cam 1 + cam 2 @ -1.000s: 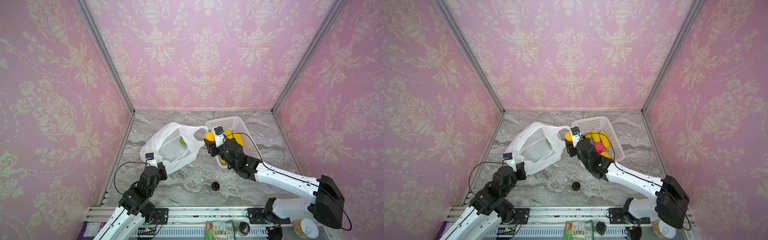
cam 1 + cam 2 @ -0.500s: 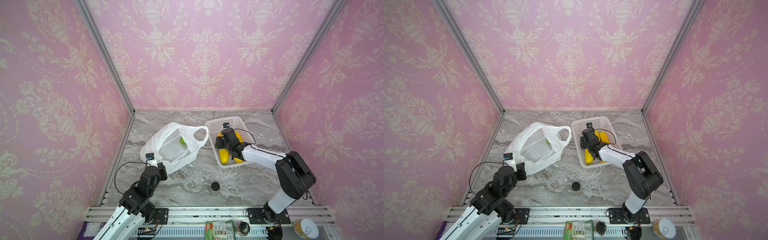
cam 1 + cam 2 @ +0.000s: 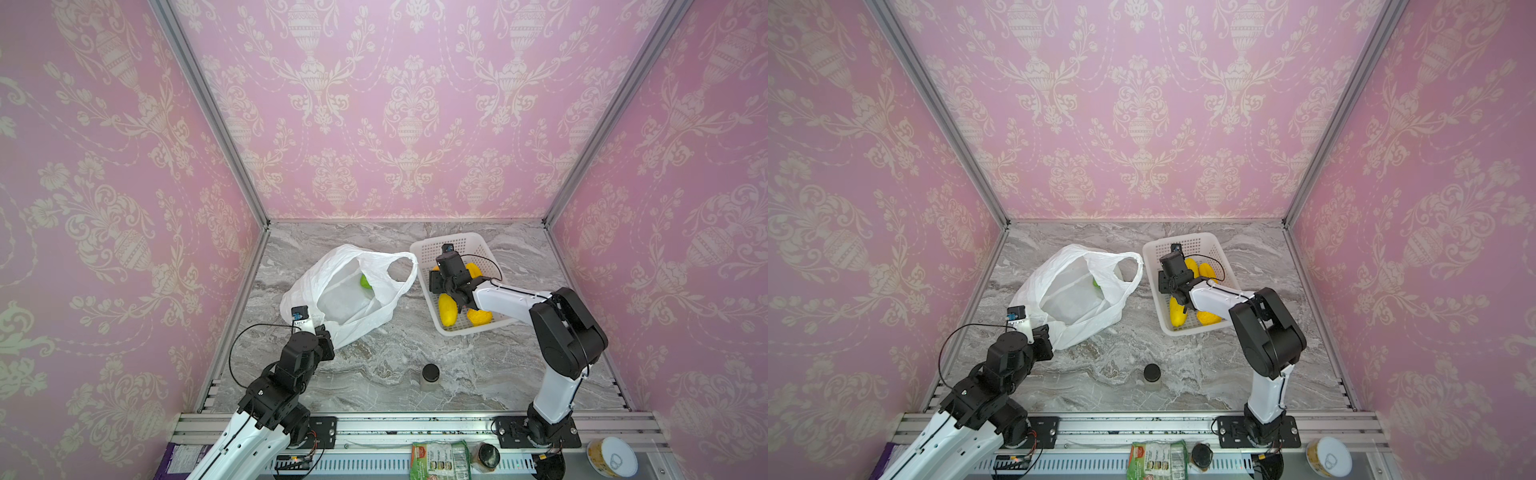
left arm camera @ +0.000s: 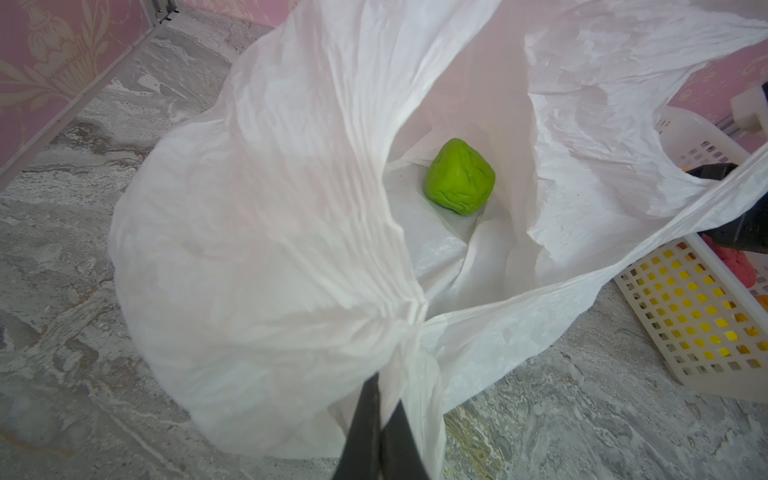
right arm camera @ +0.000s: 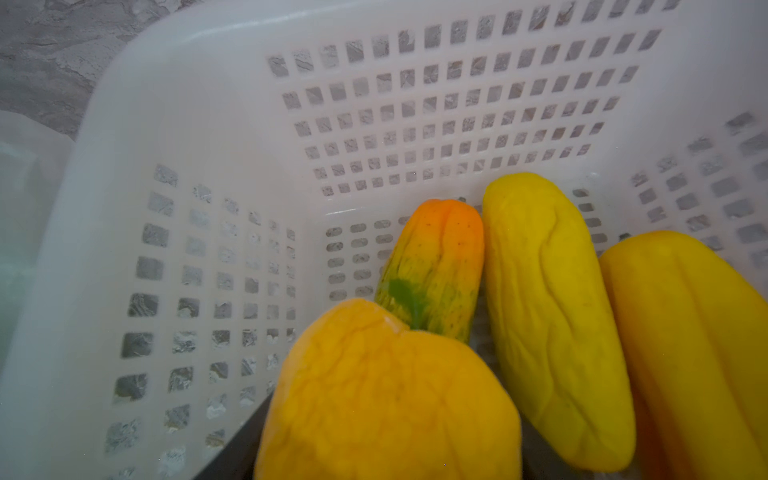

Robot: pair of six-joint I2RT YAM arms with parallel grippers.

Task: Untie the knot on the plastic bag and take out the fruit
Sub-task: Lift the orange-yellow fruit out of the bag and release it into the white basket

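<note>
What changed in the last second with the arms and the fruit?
The right pincer carried an orange-yellow fruit from beside the bag into the basket; whether it has let go is unclear. The left pincer stayed shut on the bag's edge. Bag, green fruit and jar kept their places.

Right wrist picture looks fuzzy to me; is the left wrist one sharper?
Right wrist view: the nearest orange-yellow fruit is soft, the basket wall hazy. Left wrist view: the green fruit is crisp; the left hand pinching the plastic bag blurs.
</note>
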